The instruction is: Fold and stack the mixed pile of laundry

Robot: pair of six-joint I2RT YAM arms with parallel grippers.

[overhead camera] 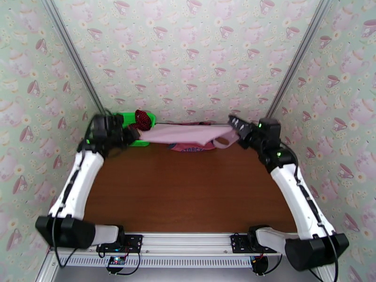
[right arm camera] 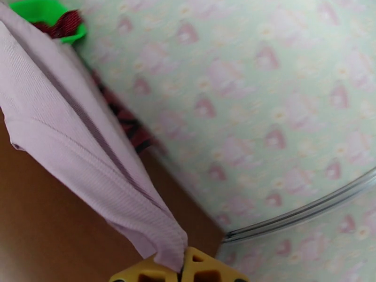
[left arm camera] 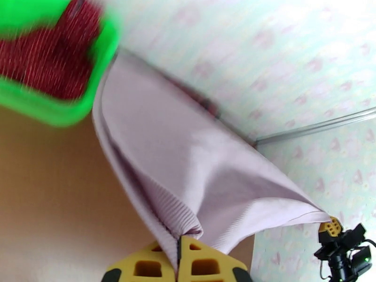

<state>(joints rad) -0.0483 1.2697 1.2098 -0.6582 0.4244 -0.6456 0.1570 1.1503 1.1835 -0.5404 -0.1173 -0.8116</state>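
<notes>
A pale mauve-pink piece (overhead camera: 188, 134) hangs stretched between both arms above the back of the brown table (overhead camera: 188, 193). My left gripper (overhead camera: 133, 133) is shut on its left end, its yellow fingers (left arm camera: 192, 264) pinching the ribbed cloth (left arm camera: 188, 175). At the other end my right gripper (overhead camera: 233, 124) is shut on the cloth (right arm camera: 70, 137), yellow fingers (right arm camera: 207, 269) closed on it. Under the stretched piece lies the dusty-red tank top (overhead camera: 190, 147) with chest text, mostly covered. The dark-red dotted cloth (overhead camera: 142, 119) sits in the green basket (overhead camera: 123, 119).
The green mesh basket (left arm camera: 56, 111) stands at the back left corner, close to my left gripper. Teacup-patterned walls (overhead camera: 188, 52) close in the back and both sides. Bare brown tabletop lies in front of the garments.
</notes>
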